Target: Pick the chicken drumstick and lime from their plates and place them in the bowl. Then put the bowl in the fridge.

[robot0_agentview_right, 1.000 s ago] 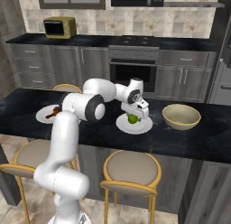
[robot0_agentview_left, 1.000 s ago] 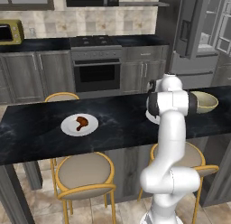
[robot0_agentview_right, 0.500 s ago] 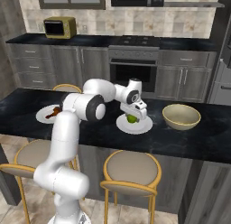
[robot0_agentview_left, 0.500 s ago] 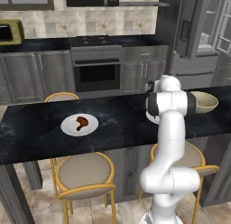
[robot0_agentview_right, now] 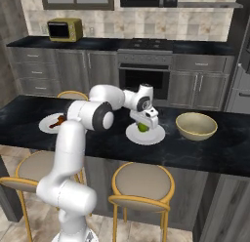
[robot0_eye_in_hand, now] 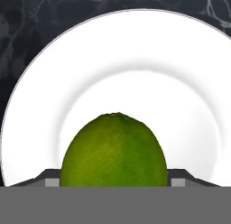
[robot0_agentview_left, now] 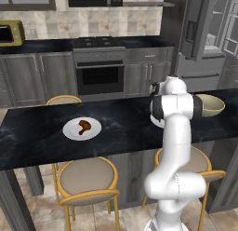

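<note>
A yellow-green lime (robot0_eye_in_hand: pixel 113 151) lies on a white plate (robot0_eye_in_hand: pixel 135 60) in the middle of the black island counter. My gripper (robot0_eye_in_hand: pixel 115 182) reaches down over it, and both fingertips (robot0_eye_in_hand: pixel 53 179) press against the lime's sides. From the right base view, the gripper (robot0_agentview_right: pixel 142 125) sits low on the lime (robot0_agentview_right: pixel 142 127) over its plate (robot0_agentview_right: pixel 155 136). The reddish-brown chicken drumstick (robot0_agentview_left: pixel 84 125) rests on the other plate (robot0_agentview_left: pixel 69 131), far to the left. The tan bowl (robot0_agentview_right: pixel 196 126) stands just right of the lime's plate. The grey fridge (robot0_agentview_left: pixel 204 34) is at the back right with a door open.
A dark oven (robot0_agentview_left: pixel 99 78) and grey cabinets run along the back wall, with a yellow microwave (robot0_agentview_right: pixel 61 29) on their counter. Round stools (robot0_agentview_left: pixel 88 181) stand under the island's near edge. Black counter lies bare between the two plates.
The fingers have drawn in around the lime, which stays on its plate. The arm and the other things have not moved.
</note>
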### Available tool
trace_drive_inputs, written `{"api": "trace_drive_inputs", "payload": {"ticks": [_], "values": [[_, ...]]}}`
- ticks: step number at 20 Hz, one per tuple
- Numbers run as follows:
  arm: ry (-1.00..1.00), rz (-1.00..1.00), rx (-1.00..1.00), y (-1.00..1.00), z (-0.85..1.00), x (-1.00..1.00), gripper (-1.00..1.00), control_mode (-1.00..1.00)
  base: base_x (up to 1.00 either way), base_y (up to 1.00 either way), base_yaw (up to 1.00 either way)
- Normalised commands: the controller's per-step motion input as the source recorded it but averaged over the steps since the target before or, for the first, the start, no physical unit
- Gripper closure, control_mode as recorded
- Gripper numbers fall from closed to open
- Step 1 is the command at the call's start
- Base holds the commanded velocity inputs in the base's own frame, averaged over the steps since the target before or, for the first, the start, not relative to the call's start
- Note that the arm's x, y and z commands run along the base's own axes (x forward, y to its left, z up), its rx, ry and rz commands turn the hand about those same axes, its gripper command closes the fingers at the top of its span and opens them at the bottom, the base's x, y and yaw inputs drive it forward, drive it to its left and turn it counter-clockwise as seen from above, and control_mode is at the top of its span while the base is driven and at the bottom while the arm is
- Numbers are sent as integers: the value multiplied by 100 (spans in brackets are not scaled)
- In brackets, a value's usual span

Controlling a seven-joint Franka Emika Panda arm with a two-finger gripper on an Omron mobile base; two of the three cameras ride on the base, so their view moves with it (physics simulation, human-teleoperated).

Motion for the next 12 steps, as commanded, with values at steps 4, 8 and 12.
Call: {"api": "trace_drive_inputs", "payload": {"ticks": [4,8,12], "values": [[-3,4,1,-23,54,-9,100,-100,0,0,0],[-7,9,0,-27,63,-13,100,-100,0,0,0],[-4,4,0,-39,59,-14,100,-100,0,0,0]]}}
